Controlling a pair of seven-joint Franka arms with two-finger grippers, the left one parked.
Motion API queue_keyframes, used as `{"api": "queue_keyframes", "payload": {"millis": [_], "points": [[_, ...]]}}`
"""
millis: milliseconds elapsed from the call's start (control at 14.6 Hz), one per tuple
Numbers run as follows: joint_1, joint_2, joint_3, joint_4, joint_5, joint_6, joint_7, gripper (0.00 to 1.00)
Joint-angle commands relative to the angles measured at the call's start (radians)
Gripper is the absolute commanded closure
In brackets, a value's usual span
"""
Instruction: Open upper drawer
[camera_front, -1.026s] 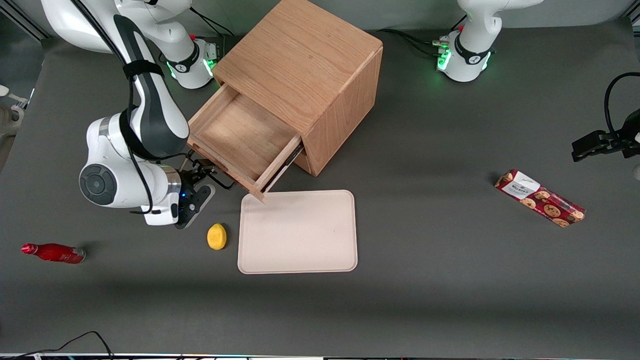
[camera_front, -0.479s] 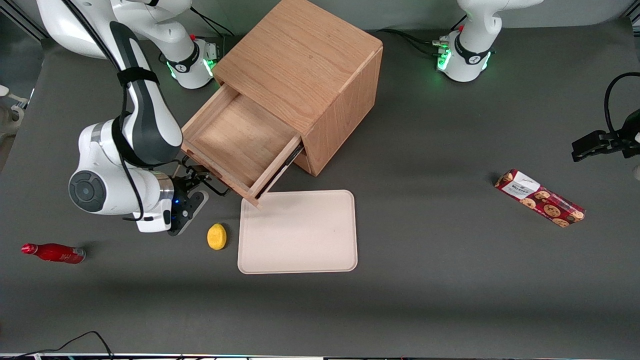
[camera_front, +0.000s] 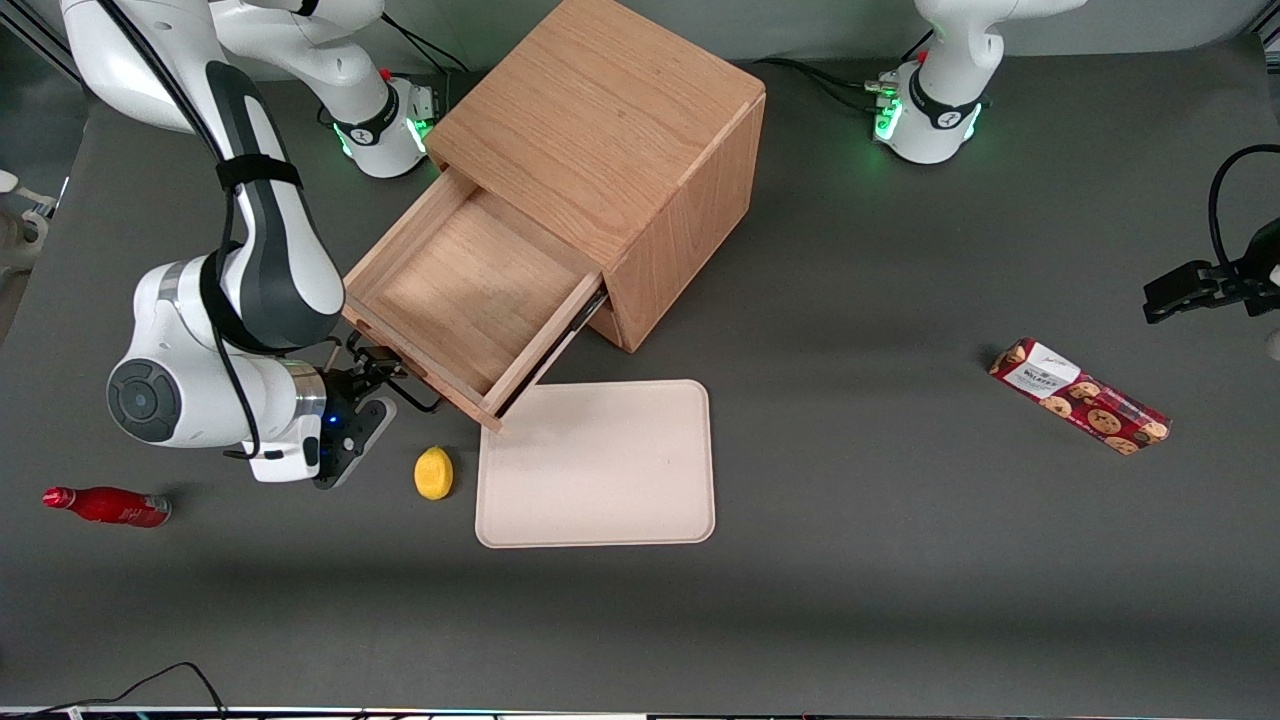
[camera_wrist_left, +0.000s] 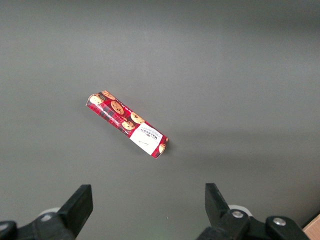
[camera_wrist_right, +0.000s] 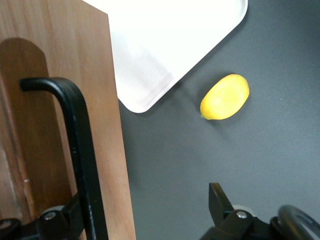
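Standing well out of the oak cabinet (camera_front: 610, 150), the upper drawer (camera_front: 455, 290) has its front over the table near the cream tray (camera_front: 595, 465). The gripper (camera_front: 375, 370) is at the black bar handle (camera_wrist_right: 80, 150), fingers spread around it, not clamped. The bar could slip free; the drawer corner risks scraping the tray or nudging the lemon (camera_front: 433, 472)

The drawer (camera_front: 455, 295) has slid farther out of the cabinet (camera_front: 620, 150), toward the bench edge at the working arm's end. The gripper (camera_front: 368, 372), at the handle (camera_wrist_right: 80, 150), has drawn back with it, slightly nearer the lemon (camera_front: 433, 472).
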Motion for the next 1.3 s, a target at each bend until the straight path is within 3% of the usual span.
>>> {"api": "queue_keyframes", "payload": {"millis": [0, 342, 889, 1232], "points": [[-0.007, 0.02, 0.0, 0.04, 0.0, -0.006, -0.027, 0.0], [-0.005, 0.02, 0.002, 0.072, 0.01, -0.02, -0.018, 0.0], [-0.007, -0.038, -0.017, 0.21, 0.001, -0.222, 0.024, 0.0], [-0.02, -0.159, -0.02, 0.174, -0.003, -0.281, 0.473, 0.0]]}}
